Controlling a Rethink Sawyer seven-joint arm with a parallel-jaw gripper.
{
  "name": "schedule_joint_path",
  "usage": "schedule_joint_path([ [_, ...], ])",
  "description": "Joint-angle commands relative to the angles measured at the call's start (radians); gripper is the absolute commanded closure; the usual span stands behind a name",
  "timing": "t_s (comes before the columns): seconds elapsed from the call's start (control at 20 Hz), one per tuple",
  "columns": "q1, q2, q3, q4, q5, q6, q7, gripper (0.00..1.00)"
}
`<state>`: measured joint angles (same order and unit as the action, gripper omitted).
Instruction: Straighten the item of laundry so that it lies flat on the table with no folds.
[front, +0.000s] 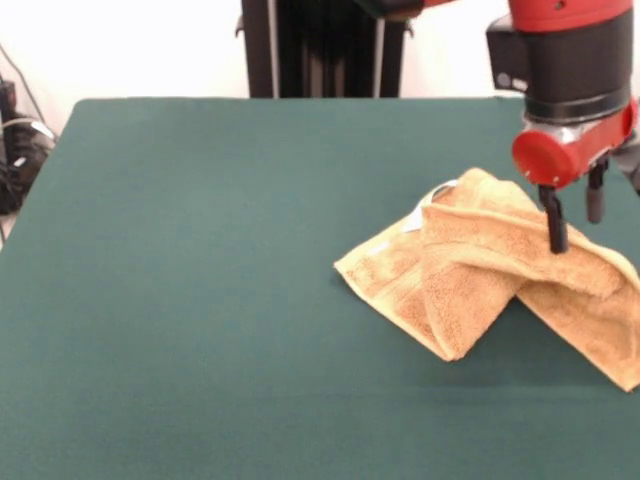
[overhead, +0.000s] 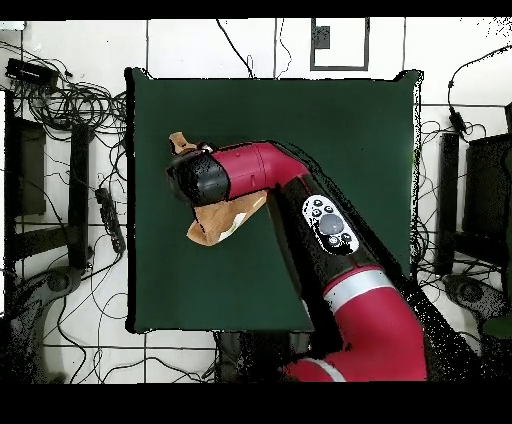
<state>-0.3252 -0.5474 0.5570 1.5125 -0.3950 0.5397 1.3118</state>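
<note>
Rumpled and folded over itself, the orange-tan towel (front: 490, 265) lies at about four o'clock on the green table (front: 200, 300). Over its upper fold hangs the gripper (front: 575, 225), fingers apart, neither tip touching the cloth.

From above, the arm (overhead: 300, 205) covers most of the towel (overhead: 222, 222), so only a corner at each side pokes out and its folds can't be read there. The gripper (front: 572, 222) is completely under the wrist in that view. From the front, the towel's right end runs off the picture's edge (the arm's upper part is cut off at the top).
</note>
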Motion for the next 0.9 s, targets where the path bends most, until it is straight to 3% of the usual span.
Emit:
schedule_joint_path([
  [0.05, 0.060, -0.045, -0.033, -0.015, -0.041, -0.012, 0.086, 0.00],
  [0.3, 0.045, -0.036, -0.023, -0.015, -0.036, -0.005, 0.060, 0.00],
  [0.6, -0.016, -0.127, -0.020, -0.006, -0.034, 0.105, -0.033, 0.00],
  [0.9, -0.074, -0.112, 0.012, -0.088, -0.051, 0.205, -0.169, 0.00],
])
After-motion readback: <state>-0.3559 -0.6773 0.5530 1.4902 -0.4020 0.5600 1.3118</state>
